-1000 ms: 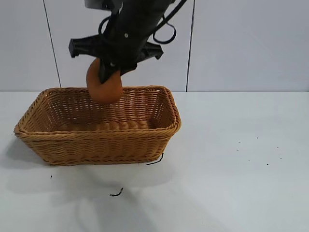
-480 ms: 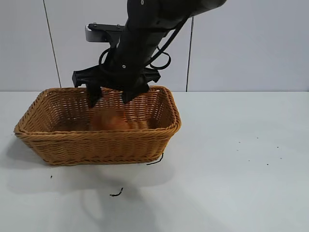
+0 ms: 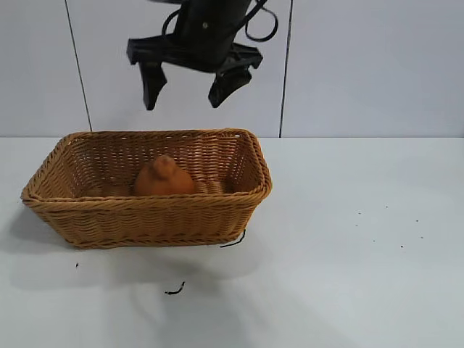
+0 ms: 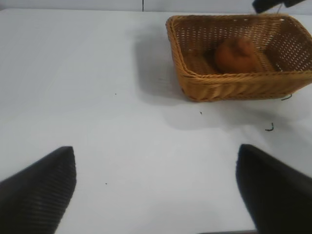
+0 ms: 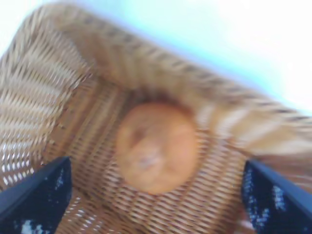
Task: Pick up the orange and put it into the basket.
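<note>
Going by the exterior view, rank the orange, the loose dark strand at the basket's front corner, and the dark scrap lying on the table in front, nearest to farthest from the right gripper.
Measured from the right gripper, open above the basket:
1. The orange, inside the basket, directly below.
2. The loose dark strand, at the basket's front corner, on the table.
3. The dark scrap, out in front of the basket, closest to the camera.

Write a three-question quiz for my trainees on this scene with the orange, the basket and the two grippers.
1. True or false: the orange lies inside the basket.
2. Multiple choice: the right gripper is (A) shut on the orange, (B) open above the basket, (C) resting on the table.
3. Fill in: the left gripper is open over bare ____, away from the basket.

Key: 1 true; 2 B; 3 table.
</note>
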`<control>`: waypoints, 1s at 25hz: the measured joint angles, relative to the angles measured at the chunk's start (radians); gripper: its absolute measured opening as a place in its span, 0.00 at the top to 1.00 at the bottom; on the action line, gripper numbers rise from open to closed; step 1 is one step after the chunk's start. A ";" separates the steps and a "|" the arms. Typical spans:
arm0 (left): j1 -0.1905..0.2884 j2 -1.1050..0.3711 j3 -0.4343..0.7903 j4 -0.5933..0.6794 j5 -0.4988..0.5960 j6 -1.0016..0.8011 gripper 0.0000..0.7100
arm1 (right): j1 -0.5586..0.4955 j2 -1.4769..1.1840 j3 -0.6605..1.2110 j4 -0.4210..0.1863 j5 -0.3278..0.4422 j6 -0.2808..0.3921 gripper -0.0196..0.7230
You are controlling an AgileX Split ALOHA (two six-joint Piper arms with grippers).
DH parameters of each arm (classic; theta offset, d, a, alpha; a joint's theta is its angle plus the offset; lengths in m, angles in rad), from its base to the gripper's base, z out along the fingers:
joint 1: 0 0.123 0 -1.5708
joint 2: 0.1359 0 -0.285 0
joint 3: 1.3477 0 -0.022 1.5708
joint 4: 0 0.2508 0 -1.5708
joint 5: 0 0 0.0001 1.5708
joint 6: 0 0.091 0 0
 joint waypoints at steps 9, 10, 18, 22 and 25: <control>0.000 0.000 0.000 0.000 0.000 0.000 0.10 | -0.231 0.000 -0.010 -0.122 0.131 0.010 0.06; 0.000 0.000 0.000 0.000 0.000 0.000 0.10 | -0.254 0.000 -0.010 -0.124 0.136 0.010 0.06; 0.000 0.000 0.000 0.000 0.000 0.000 0.10 | -0.427 0.000 -0.010 -0.127 0.205 0.008 0.05; 0.000 0.000 0.000 0.000 0.000 0.000 0.10 | -0.449 0.000 -0.010 -0.121 0.207 -0.003 0.05; 0.000 0.000 0.000 0.000 0.000 0.000 0.10 | -0.449 -0.001 -0.010 -0.109 0.207 -0.005 0.05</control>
